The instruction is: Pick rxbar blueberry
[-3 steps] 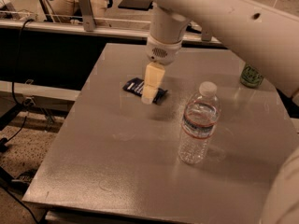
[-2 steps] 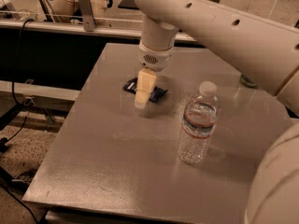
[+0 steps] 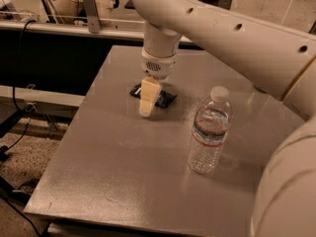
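Camera view looks down on a grey, faintly streaked metal tabletop (image 3: 123, 177) that fills most of the scene. Past its far edge a pale rail (image 3: 64, 31) runs across. To the left lies a speckled floor (image 3: 22, 157), with a black cable (image 3: 16, 68) hanging down beside the rail.

A clear water bottle (image 3: 210, 132) with a white cap and a banded label stands upright on the right half of the tabletop, well apart from the task's thing. The robot's thick white arm (image 3: 237, 38), dotted with round holes, sweeps in from the upper right and hides the tabletop's far right corner. Another white part of the robot (image 3: 286, 191) fills the lower right.

The rxbar blueberry (image 3: 167, 99) is a small, flat, dark navy wrapper lying on the far left-centre of the tabletop. The cream-coloured hand (image 3: 145, 110) points straight down in front of it, covering its middle, so only its two ends show. Whether the hand is released or clenched cannot be told from here, nor whether it touches the bar.
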`<state>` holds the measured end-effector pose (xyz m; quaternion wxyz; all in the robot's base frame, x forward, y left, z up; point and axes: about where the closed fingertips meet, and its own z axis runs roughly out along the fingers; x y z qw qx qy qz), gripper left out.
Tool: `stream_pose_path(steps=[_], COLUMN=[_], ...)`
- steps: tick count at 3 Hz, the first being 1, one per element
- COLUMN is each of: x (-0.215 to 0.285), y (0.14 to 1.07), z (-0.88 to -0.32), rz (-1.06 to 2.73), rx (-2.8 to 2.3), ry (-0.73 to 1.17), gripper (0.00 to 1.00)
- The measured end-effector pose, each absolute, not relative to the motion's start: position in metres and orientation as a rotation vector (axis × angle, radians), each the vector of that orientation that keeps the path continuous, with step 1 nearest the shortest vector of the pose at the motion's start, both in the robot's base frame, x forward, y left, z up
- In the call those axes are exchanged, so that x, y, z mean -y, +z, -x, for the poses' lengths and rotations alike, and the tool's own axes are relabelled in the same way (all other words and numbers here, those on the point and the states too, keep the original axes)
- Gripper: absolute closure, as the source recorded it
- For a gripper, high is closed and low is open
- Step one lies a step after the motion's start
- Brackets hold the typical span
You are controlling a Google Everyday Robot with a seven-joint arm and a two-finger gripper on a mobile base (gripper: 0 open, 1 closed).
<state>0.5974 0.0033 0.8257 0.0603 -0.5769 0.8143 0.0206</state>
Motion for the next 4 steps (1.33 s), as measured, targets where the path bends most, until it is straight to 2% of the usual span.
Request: stream_pose_path(steps=[1,3,4], x=[-0.007,-0.007,-0.009], y=[0.825,0.830,0.844], z=[-0.596,-0.596,-0.591], rz=[1.749,1.748,1.736], rx=[-2.465,-2.464,-2.426], ry=[0.063,0.065,0.105], gripper=[0.49,0.95,1.00])
